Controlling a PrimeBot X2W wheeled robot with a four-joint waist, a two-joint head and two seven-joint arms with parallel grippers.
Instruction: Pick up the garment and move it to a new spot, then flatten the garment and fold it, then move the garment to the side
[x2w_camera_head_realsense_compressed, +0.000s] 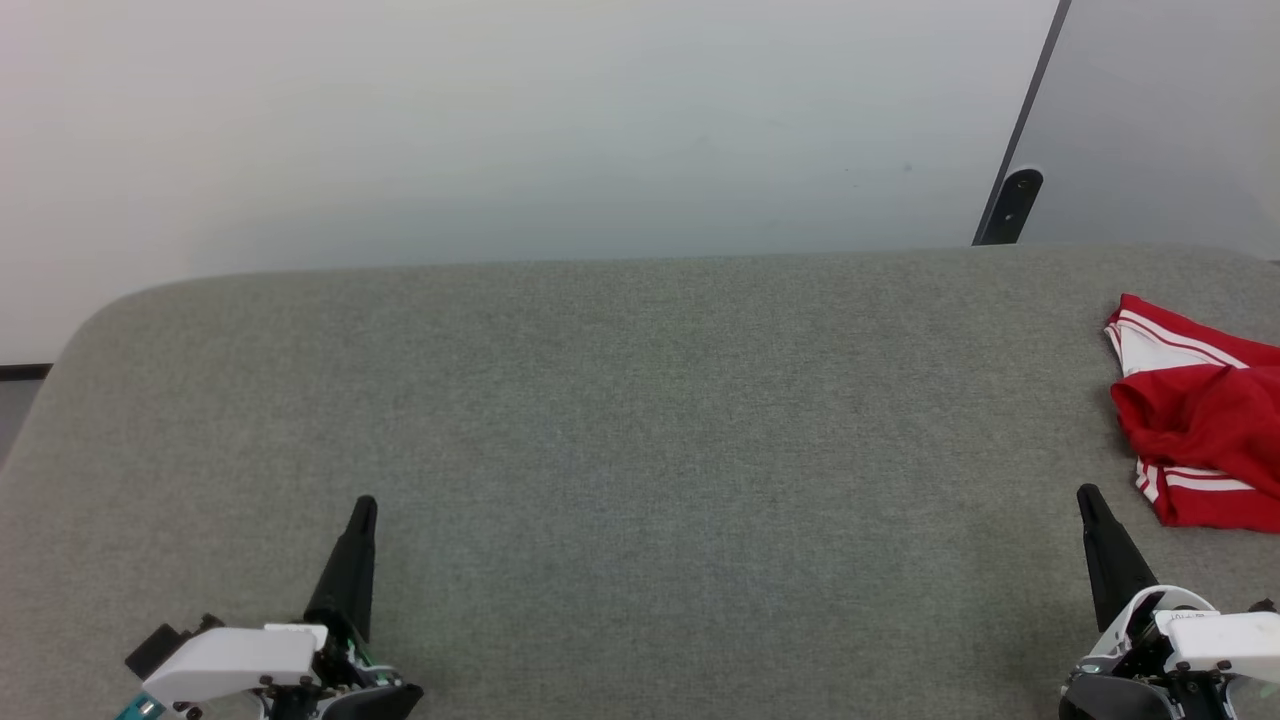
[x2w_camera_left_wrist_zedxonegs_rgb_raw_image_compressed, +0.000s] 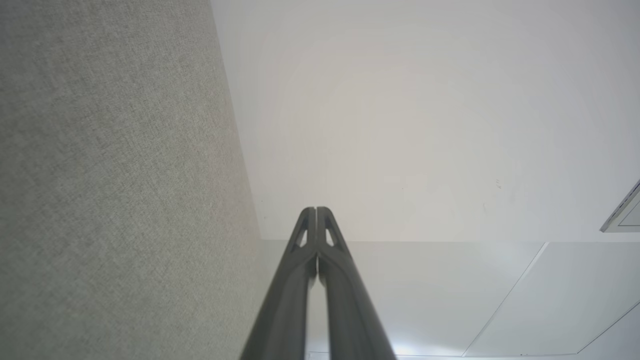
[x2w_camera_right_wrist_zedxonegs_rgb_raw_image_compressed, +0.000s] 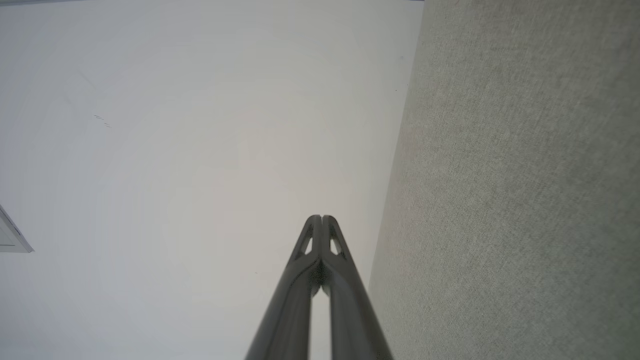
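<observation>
Right hand (x2w_camera_right_wrist_zedxonegs_rgb_raw_image_compressed: 321, 218) pinched closed, grey fabric surface (x2w_camera_right_wrist_zedxonegs_rgb_raw_image_compressed: 520, 190) alongside, pale wall (x2w_camera_right_wrist_zedxonegs_rgb_raw_image_compressed: 175, 150) beyond

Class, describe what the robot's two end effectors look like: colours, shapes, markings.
The left end effector and right end effector match: two long dark grey fingers tapering to a point, each with a small triangular cut-out near the tip. Each rises from a white housing with dark screws over a black base. The left has a teal part at its corner.

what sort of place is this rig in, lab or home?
Probably a lab or test room: a grey fabric-covered table against a bare white wall, a plain grey panel at the right, and the garment crumpled near the table's right edge.
</observation>
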